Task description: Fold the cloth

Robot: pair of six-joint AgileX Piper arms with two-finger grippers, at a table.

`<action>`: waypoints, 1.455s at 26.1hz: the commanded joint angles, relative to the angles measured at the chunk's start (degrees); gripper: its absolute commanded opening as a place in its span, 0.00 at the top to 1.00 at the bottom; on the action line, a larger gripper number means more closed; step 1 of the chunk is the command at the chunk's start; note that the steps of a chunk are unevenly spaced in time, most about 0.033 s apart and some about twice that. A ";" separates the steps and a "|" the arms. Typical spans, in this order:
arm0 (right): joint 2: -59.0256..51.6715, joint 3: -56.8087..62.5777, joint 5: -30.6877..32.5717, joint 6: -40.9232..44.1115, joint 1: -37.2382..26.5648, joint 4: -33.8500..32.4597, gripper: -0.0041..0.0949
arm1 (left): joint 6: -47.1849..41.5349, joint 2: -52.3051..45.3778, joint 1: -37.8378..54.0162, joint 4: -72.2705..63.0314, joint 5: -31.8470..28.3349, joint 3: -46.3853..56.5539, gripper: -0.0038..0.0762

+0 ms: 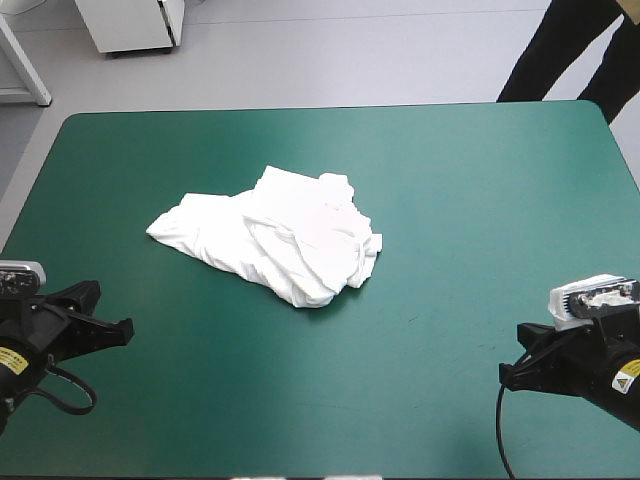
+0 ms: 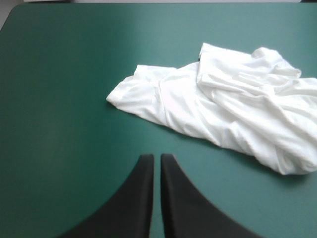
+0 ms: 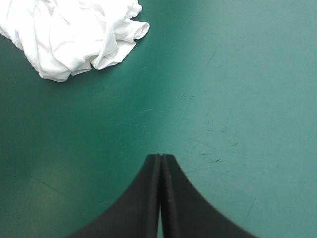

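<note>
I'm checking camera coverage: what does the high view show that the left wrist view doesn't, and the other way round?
Only the high view: both black two-fingered robot hands at once, the left hand and the right hand, low near the table's near corners. Only the left wrist view: the left hand's fingers close up, barely open in a pointed arch with nothing between them. Both: the crumpled white short-sleeved T-shirt heaped on the teal-green table cover, touched by neither hand.

Light is bright, even and overhead: the white T-shirt [image 1: 270, 235] shows only faint fold shading and throws a thin soft shadow along its near edge onto the teal-green worktop [image 1: 470, 200], which carries a pale sheen in both wrist views.
</note>
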 commanded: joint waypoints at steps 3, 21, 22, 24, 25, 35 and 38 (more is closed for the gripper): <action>0.47 -1.75 -2.88 -0.19 0.15 0.91 0.98 | 0.03 0.63 -0.05 -4.36 -3.95 -1.70 0.53; 0.47 -1.75 -2.88 -0.29 0.15 0.91 0.98 | 2.15 35.04 0.04 2.72 12.84 -27.42 0.42; 0.47 -1.75 -2.88 -0.29 0.15 0.91 0.98 | 2.25 37.85 0.04 2.99 13.05 -29.26 0.42; 0.47 -1.75 -2.80 -0.18 0.15 0.91 0.98 | 2.25 45.81 0.17 4.86 13.92 -35.83 0.42; 0.47 -1.75 -2.80 -0.18 0.15 0.91 0.98 | 2.25 47.84 0.17 5.78 14.75 -37.79 0.42; 0.47 -1.75 -2.51 -0.18 0.15 0.36 0.98 | 0.77 65.15 6.46 3.30 14.29 -45.02 0.42; 0.47 -1.75 -2.51 -0.18 0.15 0.27 0.98 | 3.04 67.39 9.64 -0.62 13.53 -45.05 0.42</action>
